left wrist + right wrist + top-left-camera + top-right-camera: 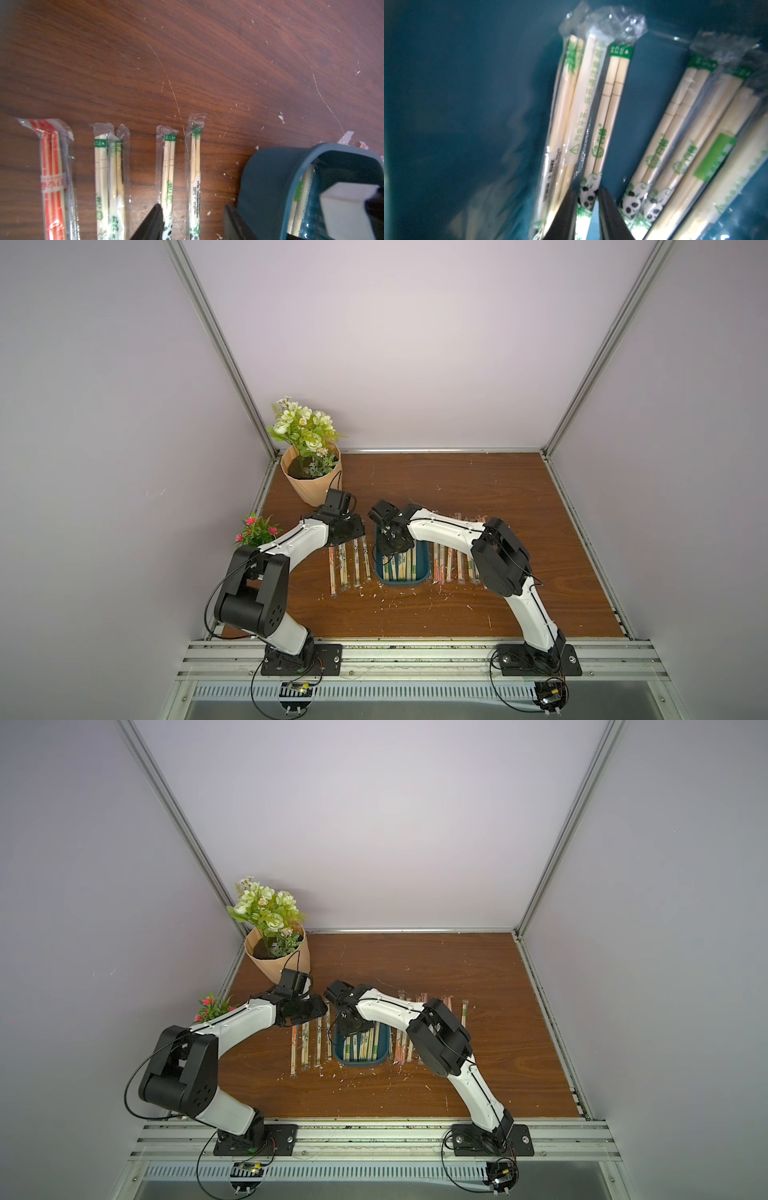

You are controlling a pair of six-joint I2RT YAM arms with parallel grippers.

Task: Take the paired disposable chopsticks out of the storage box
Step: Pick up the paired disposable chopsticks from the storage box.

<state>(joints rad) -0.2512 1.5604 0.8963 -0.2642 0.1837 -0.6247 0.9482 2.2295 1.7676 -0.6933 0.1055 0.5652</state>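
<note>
Down at right gripper (587, 195), deep in box (456, 93): closing on one panda-print pair (603, 128) at its panda print, black fingers (564, 218) on both sides of sleeve, not yet tight. Grips nothing yet. Just beside it on box floor: more wrapped pairs (675, 135), loose, overlapping, lying flat or nearly.

Over at left gripper (192, 205): gapes open, empty, straddling two laid-out pairs (168, 166) on table (207, 52) w/o touching either as far as visible; height above table unclear. Sits just beside box wall.

Further out, in both top views: left row (344, 568) and right row (446, 568) of pairs lying on table either side of box, right row partly under right arm (440, 531). Flower pot (311, 485) at back left, well apart from work.

Handling, as judgement only: very light; stiff along length, so prob. no sag, but apt to pivot in pads if held off-centre. Slick crinkly sleeve, so may slip thru grip or drag a neighbour along by cling. Not fragile, but liable to crack under hard squeeze. Best hold: across both sticks on solid wood, approx mid-length, never on empty sleeve tip. Calls for straight lift clear of low wall, then swing out to right row.
</note>
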